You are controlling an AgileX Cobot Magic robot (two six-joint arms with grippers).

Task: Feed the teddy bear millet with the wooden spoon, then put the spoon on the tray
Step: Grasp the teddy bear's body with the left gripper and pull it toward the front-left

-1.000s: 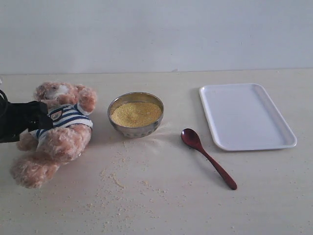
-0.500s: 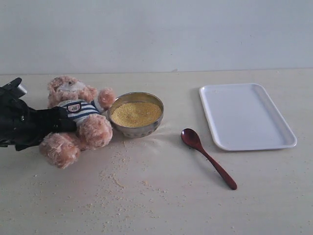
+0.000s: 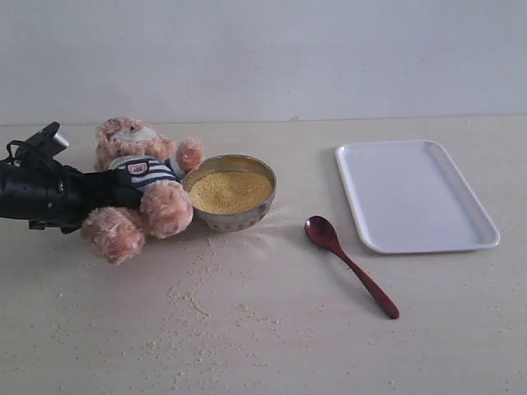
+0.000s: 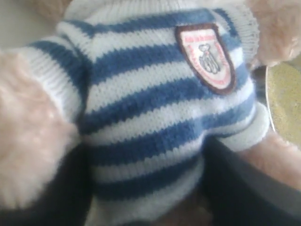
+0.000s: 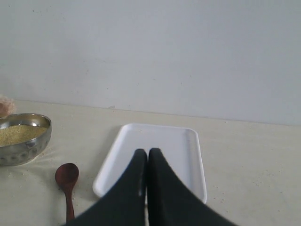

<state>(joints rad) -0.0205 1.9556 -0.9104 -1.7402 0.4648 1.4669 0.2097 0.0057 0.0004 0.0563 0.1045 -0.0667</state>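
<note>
Moved: teddy bear [image 3: 167,207] now upright beside bowl [image 3: 230,217] of millet [image 3: 230,191].
Left gripper [image 3: 115,196]: clasping striped torso.
Right gripper [image 5: 147,157]: pinched closed, empty.
Wooden spoon [image 3: 350,265]: between bowl and tray [image 3: 409,197].

Soft, even light leaves only faint shadows under the metal bowl [image 3: 229,216] and wooden spoon [image 3: 350,265] in the slightly grainy exterior view, while the left wrist close-up is blurred, the teddy bear [image 4: 155,117] showing washed-out pale fur, and the right gripper [image 5: 147,152] reads as a dark, unfocused silhouette.
</note>
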